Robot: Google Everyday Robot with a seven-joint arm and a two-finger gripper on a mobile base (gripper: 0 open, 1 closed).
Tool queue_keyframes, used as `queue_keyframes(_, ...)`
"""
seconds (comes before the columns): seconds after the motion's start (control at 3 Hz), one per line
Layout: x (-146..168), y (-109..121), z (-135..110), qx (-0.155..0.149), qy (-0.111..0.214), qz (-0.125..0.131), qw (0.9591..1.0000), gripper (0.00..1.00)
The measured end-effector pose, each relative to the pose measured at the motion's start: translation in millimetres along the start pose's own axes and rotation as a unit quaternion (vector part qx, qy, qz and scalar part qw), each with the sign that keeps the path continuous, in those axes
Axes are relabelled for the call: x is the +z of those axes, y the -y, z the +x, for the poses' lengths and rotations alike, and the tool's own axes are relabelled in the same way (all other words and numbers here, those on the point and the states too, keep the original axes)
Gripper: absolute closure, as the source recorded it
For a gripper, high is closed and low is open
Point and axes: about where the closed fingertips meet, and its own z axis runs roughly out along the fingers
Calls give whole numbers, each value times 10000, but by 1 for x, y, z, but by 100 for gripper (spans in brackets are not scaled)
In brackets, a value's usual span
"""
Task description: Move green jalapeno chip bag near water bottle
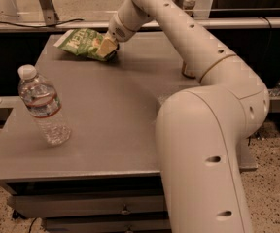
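The green jalapeno chip bag (81,41) is at the far left of the grey table (111,125), its pale end pointing left. My gripper (112,50) is at the other end, closing on it, and the bag's near end is raised slightly off the tabletop. The water bottle (43,108) stands upright near the table's front left, clear with a white cap and a white-and-red label. A wide stretch of tabletop lies between bottle and bag.
My arm (203,130) reaches from the front right across the table's right half. A small part of a gold-brown can (185,73) shows behind the arm at the right. A metal rail (57,25) runs behind the table. Drawers (81,210) sit under the front edge.
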Motion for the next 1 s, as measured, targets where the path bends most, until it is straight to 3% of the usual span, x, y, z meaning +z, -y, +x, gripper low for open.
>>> queue_keyframes(0.33,-27,1,-14,-149,145,72,9998,87)
queue_keyframes(0.67,-60,-18,-26,-390,323,6,9987,100)
queue_keyframes(1.0,-86,-54,-26,-666,361,-168,9970,100)
